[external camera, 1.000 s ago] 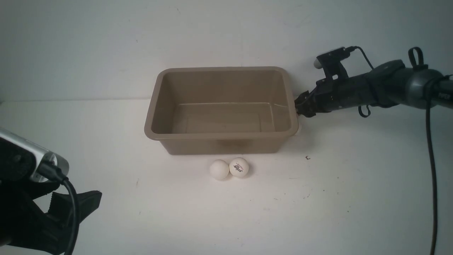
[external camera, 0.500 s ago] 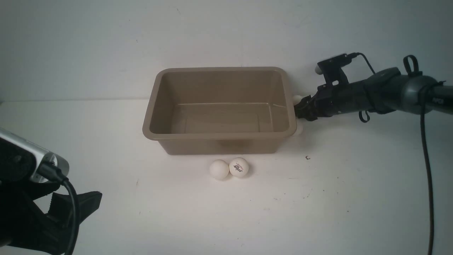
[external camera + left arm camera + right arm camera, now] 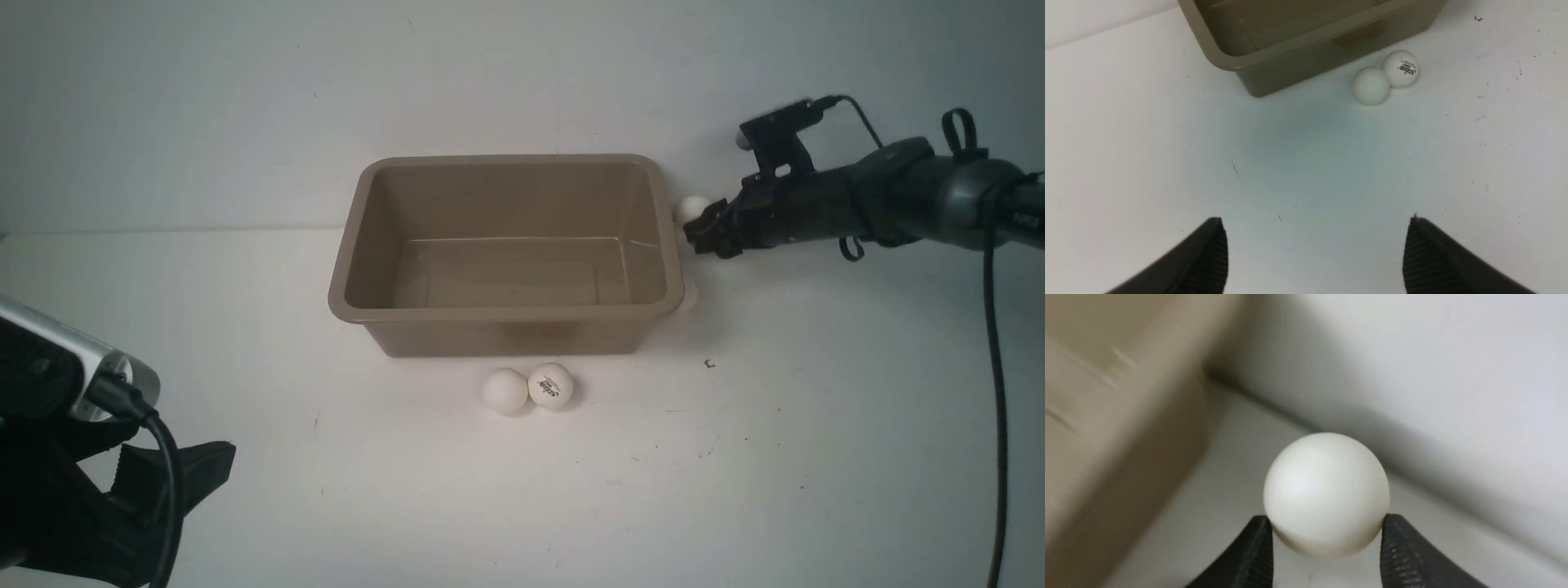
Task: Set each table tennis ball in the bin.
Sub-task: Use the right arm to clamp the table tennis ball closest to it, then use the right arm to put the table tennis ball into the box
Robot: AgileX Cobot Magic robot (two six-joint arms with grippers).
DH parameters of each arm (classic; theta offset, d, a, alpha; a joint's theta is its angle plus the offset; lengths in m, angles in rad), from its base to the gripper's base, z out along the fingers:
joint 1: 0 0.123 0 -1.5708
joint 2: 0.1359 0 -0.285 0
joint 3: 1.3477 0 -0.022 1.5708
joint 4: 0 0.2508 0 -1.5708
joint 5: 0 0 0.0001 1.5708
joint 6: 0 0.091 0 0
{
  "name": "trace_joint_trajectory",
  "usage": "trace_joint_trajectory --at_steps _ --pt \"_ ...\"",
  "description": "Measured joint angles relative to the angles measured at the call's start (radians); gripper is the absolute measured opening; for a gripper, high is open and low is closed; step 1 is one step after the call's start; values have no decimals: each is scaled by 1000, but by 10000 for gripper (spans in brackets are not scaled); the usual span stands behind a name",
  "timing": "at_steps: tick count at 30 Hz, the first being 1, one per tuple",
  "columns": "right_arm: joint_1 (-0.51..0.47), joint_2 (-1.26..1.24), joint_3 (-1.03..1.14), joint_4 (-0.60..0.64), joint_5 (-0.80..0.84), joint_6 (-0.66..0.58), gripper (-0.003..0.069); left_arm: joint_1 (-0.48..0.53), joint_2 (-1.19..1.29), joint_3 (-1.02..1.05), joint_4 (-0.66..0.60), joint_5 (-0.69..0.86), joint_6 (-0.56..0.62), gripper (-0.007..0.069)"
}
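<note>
Front view: the right claw (image 3: 692,222) pinches a held ball (image 3: 694,207) just outside the bin's (image 3: 506,312) right rim, at three o'clock from the bin's middle and clear of the counter (image 3: 816,425). The bin's opening therefore lies at nine o'clock from that ball, and I judge the drop needs a short carry that way over the rim. The right arm reaches in nearly level from three o'clock, wrist pointing at the bin. In the right wrist view both fingers (image 3: 1257,547) press the ball's sides, jaws partly closed around it. The bin holds nothing. A pair (image 3: 527,389) of balls sits touching on the counter at six o'clock, just beside the bin's near wall. The left claw (image 3: 1316,222) hangs at seven o'clock, jaws wide apart and empty, well apart from the pair and farther from them than the right.
</note>
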Motion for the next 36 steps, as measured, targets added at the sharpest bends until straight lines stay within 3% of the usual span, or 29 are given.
trace_joint_trajectory --at_steps 6,16,27,30,32,36 --pt "-3 -124 0 -48 56 1 312 0 0 0 0 0 0 520" --pt "56 -210 0 -30 391 1 312 0 0 0 0 0 0 520" --pt "89 -131 0 -53 445 1 313 0 0 0 0 0 0 520" --pt "89 -126 0 -50 439 2 393 0 0 0 0 0 0 520" --pt "85 -133 0 -25 419 -11 510 0 0 0 0 0 0 520" --pt "61 -175 0 -15 390 -28 605 0 0 0 0 1 0 520"
